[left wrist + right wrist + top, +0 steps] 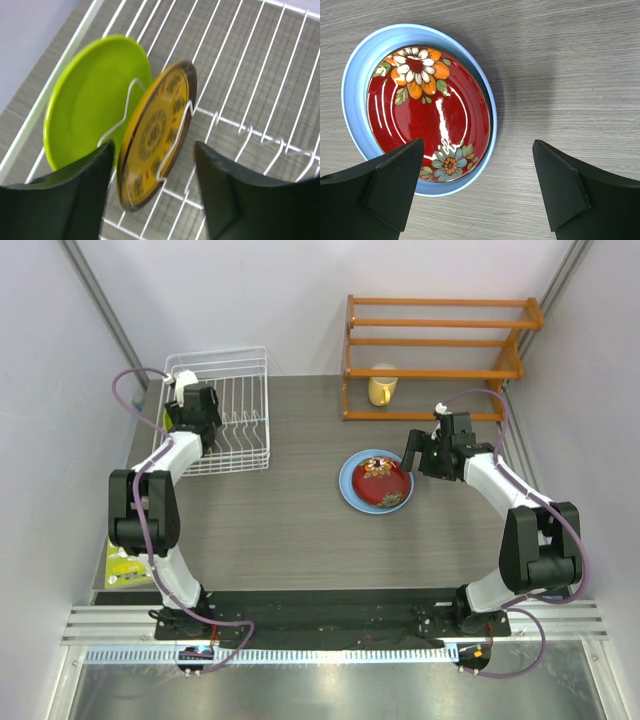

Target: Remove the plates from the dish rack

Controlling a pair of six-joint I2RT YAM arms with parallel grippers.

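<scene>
Fingers [65,200] of the left gripper [152,147] stood partly open on either side of the amber-yellow plate [155,130]. A sliver of space showed beside the right-hand finger, and nothing was clamped. The left-hand finger sat so close to the rim that I could not tell whether it touched.

On the other arm, the right gripper [477,144] was spread wide and held nothing. It hung over the table [290,530], with one finger above the near edge of the light blue plate [355,85] and the other above bare wood grain.

That blue plate lay flat right of the table's middle. The dark red patterned plate [427,115] was nested face up inside it, flowers painted at both ends.

Farther back on the left was the dish rack [240,370], a white wire basket with the left gripper reaching down into its left side. Two plates stood on edge there – the amber-yellow one tilted between the prongs, and the lime green plate [90,95] just behind it, nearer the rack's outer rail. A thin wire prong crossed the face of each.

Against the back wall – well apart from the rack – stood the orange slatted shelf [440,340], with a yellow mug [381,390] on its lower level.
</scene>
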